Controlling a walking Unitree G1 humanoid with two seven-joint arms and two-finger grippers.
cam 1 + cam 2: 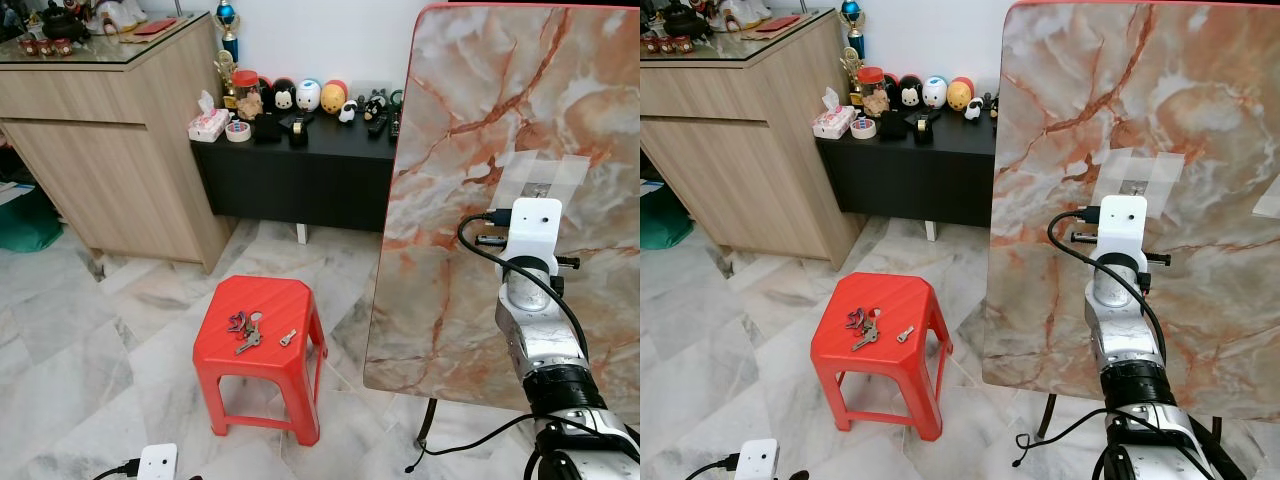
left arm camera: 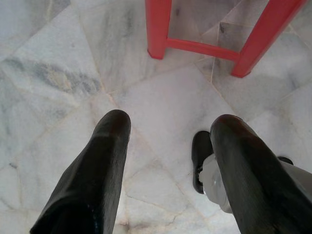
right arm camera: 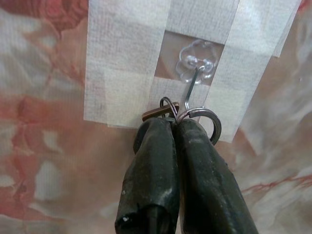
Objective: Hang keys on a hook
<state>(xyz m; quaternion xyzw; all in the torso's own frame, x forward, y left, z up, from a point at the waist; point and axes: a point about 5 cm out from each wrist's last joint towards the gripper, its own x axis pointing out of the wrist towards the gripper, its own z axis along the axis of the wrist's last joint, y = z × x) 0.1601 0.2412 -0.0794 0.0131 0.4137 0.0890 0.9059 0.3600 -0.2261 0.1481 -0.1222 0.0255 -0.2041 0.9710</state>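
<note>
Two bunches of keys are showing across these views. In the left eye view, one loose bunch of silver and dark keys (image 1: 246, 330) is lying on the seat of a red plastic stool (image 1: 300, 300), low and left of centre, with a single small silver key (image 1: 288, 337) lying just beside it. A tall marble-patterned board with a red edge (image 1: 450, 200) is standing upright on the right half of the frame, and the robot's silver right arm (image 1: 535, 330) is reaching up against it, just below a patch of white tape strips (image 1: 540, 178). At the upper left, a light wooden cabinet (image 1: 110, 150) is standing beside a low black desk (image 1: 300, 170) carrying small figurines and a tissue box.

The right eye view is giving the same scene, the stool sitting on the grey marble floor (image 1: 730, 340).

In the left wrist view, the left hand (image 2: 168, 136) is hanging released, its two black fingers spread apart above the floor tiles, with the stool's red legs at the top of the frame.

In the right wrist view, the right hand (image 3: 175, 127) is clenched, pinching a metal key ring (image 3: 207, 119) with a brownish key. A clear plastic hook with a thin wire arm (image 3: 196, 66) is sitting taped to the board in the upper middle, and the ring is touching the wire's lower end.
</note>
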